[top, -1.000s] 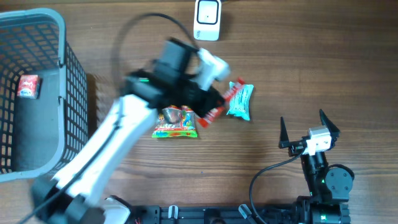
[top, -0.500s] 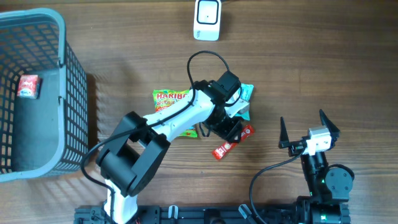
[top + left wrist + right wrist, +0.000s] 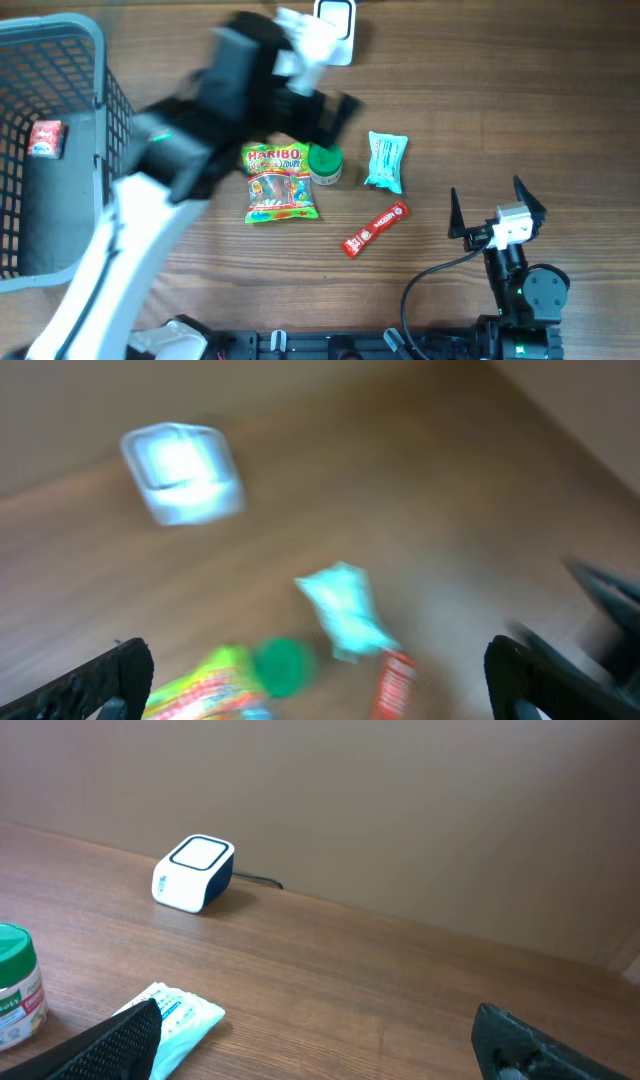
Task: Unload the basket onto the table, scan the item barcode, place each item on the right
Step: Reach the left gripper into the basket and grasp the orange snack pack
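Red stick packet [image 3: 375,229] lies loose on the table, away from the left gripper [image 3: 320,675], whose fingers are spread wide and empty; scanner [image 3: 333,30] sits just beside that gripper; right gripper [image 3: 497,205] spread, idle; nothing is held, so the scan looks yet to do.

A brown wood-grain table [image 3: 500,100] stands against a plain beige wall [image 3: 400,800].

Light: soft, even and moderately bright over the wooden table [image 3: 520,100]; no glare.
Shadows: faint, beside the basket [image 3: 100,110].
Overhead blur: left arm [image 3: 170,180] heavily smeared, everything else sharp.
Left wrist: whole frame motion-blurred; scanner [image 3: 180,470] washed pale.
Right wrist: sharp.
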{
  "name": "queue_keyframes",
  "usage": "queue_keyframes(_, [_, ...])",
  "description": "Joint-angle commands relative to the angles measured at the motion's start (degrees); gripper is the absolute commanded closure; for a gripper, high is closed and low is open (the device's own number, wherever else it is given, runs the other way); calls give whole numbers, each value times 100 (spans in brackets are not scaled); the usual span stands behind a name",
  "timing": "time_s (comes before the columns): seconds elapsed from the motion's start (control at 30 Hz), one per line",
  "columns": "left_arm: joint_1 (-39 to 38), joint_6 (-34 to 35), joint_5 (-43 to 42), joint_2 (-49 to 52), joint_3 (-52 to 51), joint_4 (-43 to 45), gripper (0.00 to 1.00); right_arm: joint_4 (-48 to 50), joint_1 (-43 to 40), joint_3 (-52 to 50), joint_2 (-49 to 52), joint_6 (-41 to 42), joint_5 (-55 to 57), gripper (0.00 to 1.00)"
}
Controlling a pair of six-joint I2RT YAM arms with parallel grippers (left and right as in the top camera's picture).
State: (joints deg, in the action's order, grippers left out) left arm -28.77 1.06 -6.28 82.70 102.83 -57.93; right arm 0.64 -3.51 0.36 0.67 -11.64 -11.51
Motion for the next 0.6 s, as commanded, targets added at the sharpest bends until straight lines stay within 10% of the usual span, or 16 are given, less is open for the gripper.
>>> queue_keyframes(0.0, [1602, 1318, 1823, -651, 22, -109, 0, 17, 24, -7, -39, -31, 15, 0])
queue_keyframes(0.2, [4946, 2540, 1869, -691, 11, -748, 0, 17, 24, -7, -39, -31, 15, 0])
queue_keyframes(0.37, [6109, 2457, 1849, -109, -595, -168, 1, 17, 24, -7, -39, -33, 15, 0])
queue_keyframes(0.57, [6266, 369, 970, 229, -2422, 2127, 0, 17, 24, -7, -39, -33, 13, 0])
